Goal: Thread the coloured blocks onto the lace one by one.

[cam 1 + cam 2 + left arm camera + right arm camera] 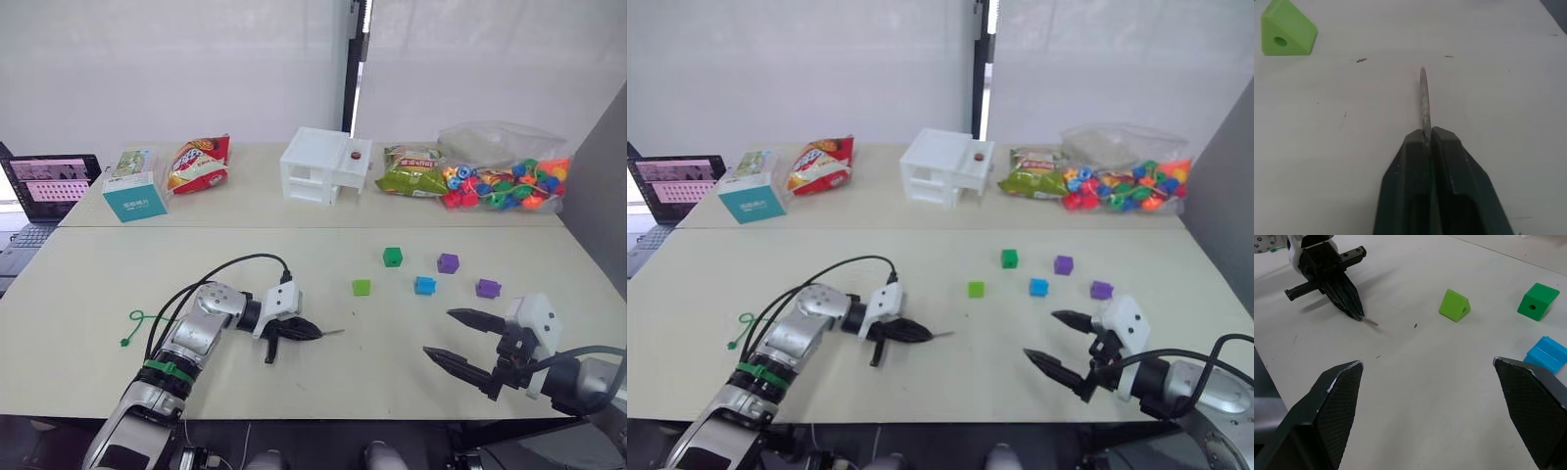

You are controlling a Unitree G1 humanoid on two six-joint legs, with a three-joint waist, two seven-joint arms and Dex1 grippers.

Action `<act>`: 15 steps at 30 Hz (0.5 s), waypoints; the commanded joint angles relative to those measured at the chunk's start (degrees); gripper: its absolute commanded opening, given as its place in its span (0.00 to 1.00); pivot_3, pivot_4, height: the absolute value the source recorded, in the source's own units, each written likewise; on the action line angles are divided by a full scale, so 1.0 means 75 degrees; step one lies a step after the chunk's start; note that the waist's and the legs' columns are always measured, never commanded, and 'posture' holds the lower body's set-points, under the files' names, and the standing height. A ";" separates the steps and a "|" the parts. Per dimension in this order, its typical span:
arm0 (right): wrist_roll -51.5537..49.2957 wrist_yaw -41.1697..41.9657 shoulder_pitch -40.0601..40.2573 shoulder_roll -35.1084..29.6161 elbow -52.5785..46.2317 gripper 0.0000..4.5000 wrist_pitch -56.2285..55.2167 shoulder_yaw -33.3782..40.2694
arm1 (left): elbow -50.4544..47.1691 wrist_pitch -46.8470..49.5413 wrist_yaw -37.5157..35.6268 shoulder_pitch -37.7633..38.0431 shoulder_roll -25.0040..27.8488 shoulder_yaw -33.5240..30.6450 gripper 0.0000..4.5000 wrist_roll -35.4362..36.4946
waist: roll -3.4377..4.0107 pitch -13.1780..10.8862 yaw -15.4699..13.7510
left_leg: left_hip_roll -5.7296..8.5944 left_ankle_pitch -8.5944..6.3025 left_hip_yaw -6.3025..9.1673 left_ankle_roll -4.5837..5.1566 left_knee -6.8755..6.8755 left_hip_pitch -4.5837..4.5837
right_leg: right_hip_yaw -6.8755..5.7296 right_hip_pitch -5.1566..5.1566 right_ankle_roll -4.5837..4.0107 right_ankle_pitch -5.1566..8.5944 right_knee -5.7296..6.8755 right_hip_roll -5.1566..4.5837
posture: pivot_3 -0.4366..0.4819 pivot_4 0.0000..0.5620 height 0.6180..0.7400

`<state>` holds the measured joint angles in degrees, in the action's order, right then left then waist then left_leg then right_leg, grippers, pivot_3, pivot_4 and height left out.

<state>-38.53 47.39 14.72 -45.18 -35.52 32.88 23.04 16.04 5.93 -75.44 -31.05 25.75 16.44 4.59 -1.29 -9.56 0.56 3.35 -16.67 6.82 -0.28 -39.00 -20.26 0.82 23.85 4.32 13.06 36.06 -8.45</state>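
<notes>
My left gripper [315, 333] lies low on the table, shut on the lace just behind its stiff grey tip [1423, 95], which pokes out toward the blocks. The green cord end [137, 321] curls on the table left of that arm. Ahead sit a light green block [361, 287], a dark green block [393, 257], a blue block [424, 285] and two purple blocks [448, 262] [488, 288]. My right gripper [439, 333] hovers open and holds nothing, just in front of the blue and purple blocks. The light green block [1284, 34] shows its hole in the left wrist view.
Along the table's far side stand a laptop [49, 186], a teal box [132, 196], a red snack bag [199, 164], a white drawer unit [323, 164], a green snack bag [411, 174] and a bag of mixed beads [505, 181]. A black cable [225, 269] arches over my left arm.
</notes>
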 commanded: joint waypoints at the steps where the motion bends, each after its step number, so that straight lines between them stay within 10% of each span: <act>1: -0.0017 -0.0019 0.0028 0.0028 -0.0259 1.00 -0.0170 0.0105 | -0.0167 -0.0182 0.0140 0.0174 0.0125 -0.0039 0.36 0.0028 | 0.0000 0.0000 -0.0008 | 0.0000 0.0000 0.0000 0.0000 0.0000 0.0000 | 0.0000 0.0000 0.0000 0.0000 -0.0001 0.0000 | 0.48 0.27 1.00; 3: 0.0044 -0.0023 0.0004 -0.0012 -0.0254 1.00 -0.0161 0.0045 | -0.0078 -0.0438 0.0225 0.0230 0.0180 -0.0042 0.50 -0.0061 | 0.0000 0.0000 -0.0013 | 0.0000 0.0000 0.0000 0.0000 0.0000 0.0001 | 0.0000 -0.0001 0.0000 0.0000 -0.0001 0.0000 | 0.48 0.27 1.00; 15: 0.0310 -0.0093 -0.0290 -0.0060 -0.0193 1.00 -0.0134 -0.0234 | 0.0336 -0.1028 0.0435 0.0439 0.0090 0.0048 0.50 -0.0025 | 0.0001 0.0001 -0.0037 | 0.0000 0.0000 -0.0002 -0.0001 0.0000 0.0007 | 0.0000 -0.0011 -0.0001 -0.0001 -0.0002 0.0000 | 0.48 0.27 1.00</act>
<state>-36.20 47.05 12.93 -45.31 -35.56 32.87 20.80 17.55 -1.82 -72.63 -28.89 25.95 16.32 5.06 -1.28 -9.56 0.28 3.34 -16.67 6.81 -0.28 -39.00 -20.20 0.82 23.75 4.32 13.05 36.04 -8.45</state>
